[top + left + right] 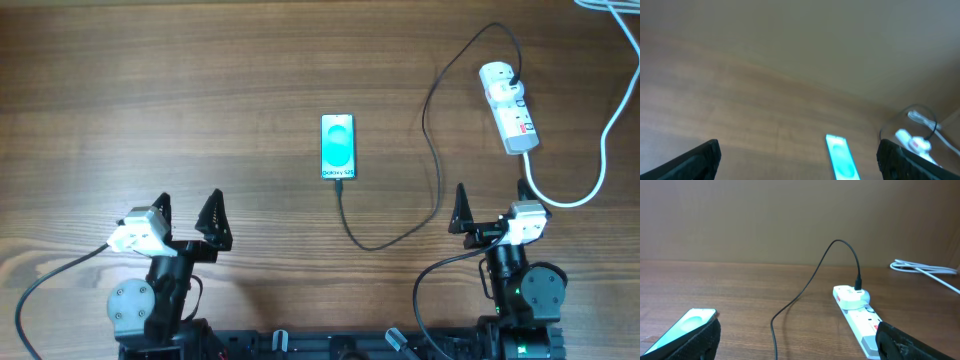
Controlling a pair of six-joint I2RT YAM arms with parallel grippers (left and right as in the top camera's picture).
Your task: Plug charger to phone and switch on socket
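The phone (338,147) lies flat mid-table, its screen lit cyan-blue. The charger's thin black cable (436,170) runs from the phone's bottom edge, loops right and up to a white plug head (497,75) seated in the white socket strip (511,110) at the far right. My left gripper (186,215) is open and empty at the front left. My right gripper (490,206) is open and empty at the front right, below the strip. The right wrist view shows the phone (687,324), the cable (805,287) and the strip (862,322). The left wrist view shows the phone (841,156), blurred.
The strip's thick white cord (600,150) curves from its near end to the right and up off the table's far right corner. Bare wooden table (150,110) lies to the left of the phone.
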